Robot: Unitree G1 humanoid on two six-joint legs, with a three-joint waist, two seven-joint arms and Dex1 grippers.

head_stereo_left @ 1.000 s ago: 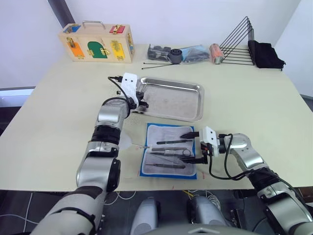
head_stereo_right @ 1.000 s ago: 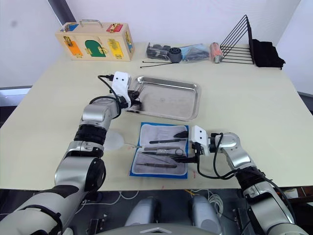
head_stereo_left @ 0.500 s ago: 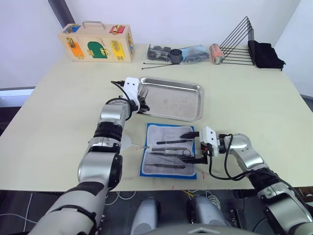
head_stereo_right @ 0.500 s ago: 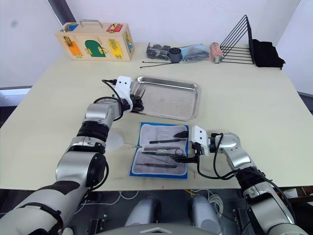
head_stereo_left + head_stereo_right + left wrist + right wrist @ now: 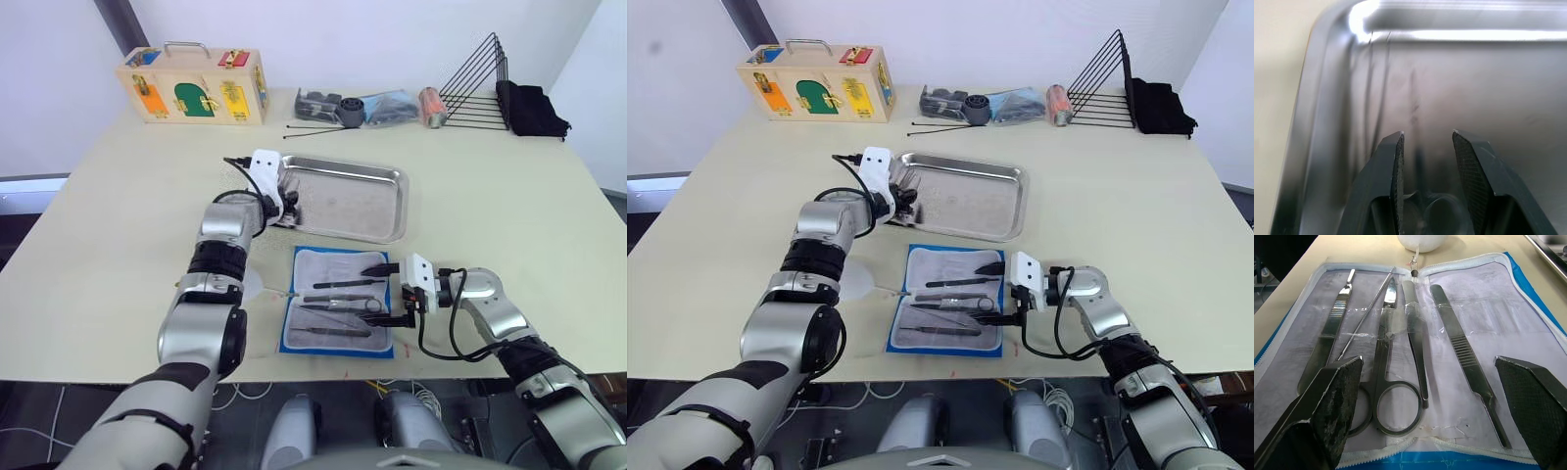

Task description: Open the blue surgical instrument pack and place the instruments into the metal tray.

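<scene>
Beige table [image 5: 118, 245] against white wall [image 5: 372, 39]

On the pale surface [image 5: 118, 245], the flat blue fabric pack [image 5: 338, 313] lies open, thin silver instruments [image 5: 338, 304] in its grey-white lining. The right end effector [image 5: 390, 294] straddles its edge, fingers spread. The left end effector [image 5: 291, 206] reaches over the shiny steel tray's [image 5: 392, 176] rim.
</scene>
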